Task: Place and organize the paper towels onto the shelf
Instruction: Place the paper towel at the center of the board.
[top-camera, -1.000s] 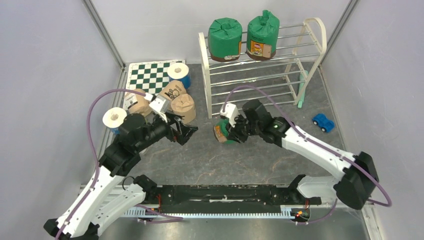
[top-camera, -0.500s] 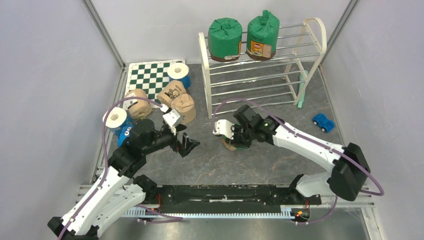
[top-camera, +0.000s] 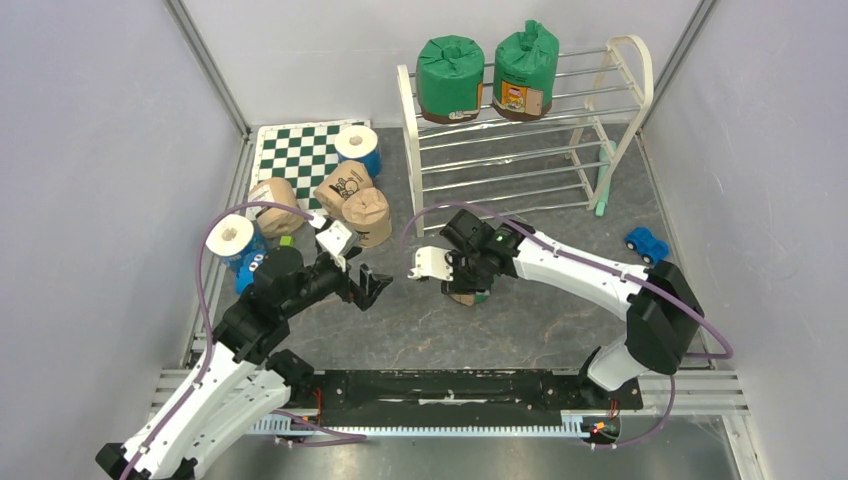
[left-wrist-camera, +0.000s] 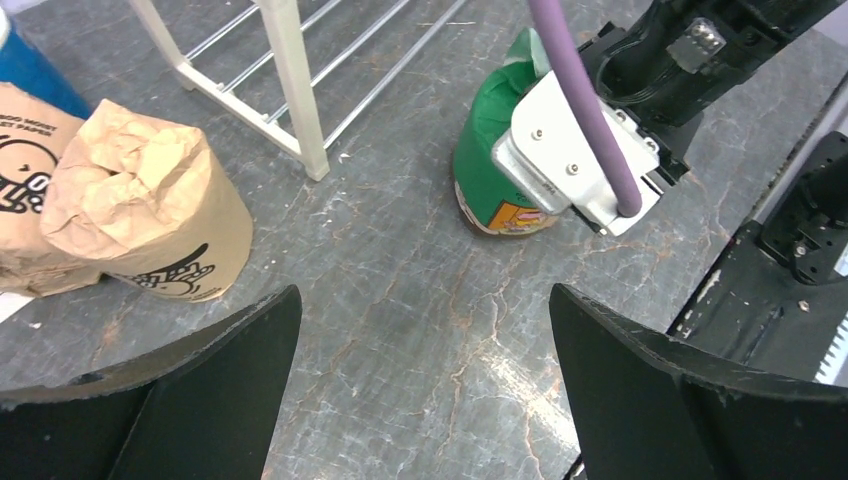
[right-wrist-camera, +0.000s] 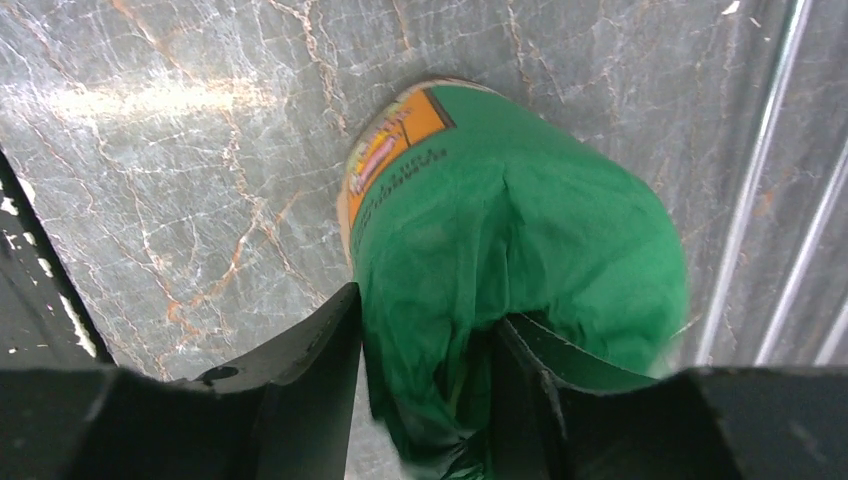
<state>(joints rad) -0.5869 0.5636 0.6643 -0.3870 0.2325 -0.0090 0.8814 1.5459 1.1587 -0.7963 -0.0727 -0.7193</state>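
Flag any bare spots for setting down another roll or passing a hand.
Free: shelf top tier right of the shelved green rolls, plus its lower tiers; table behind the toy car; the strip between the standing green roll and black base rail. Crowded: tan rolls and blue-wrapped rolls beside the chessboard mat.

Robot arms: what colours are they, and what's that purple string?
Both the left arm and right arm are white with chunky black joints. A purple cable loops along each. Their fingers are flat black wedges.
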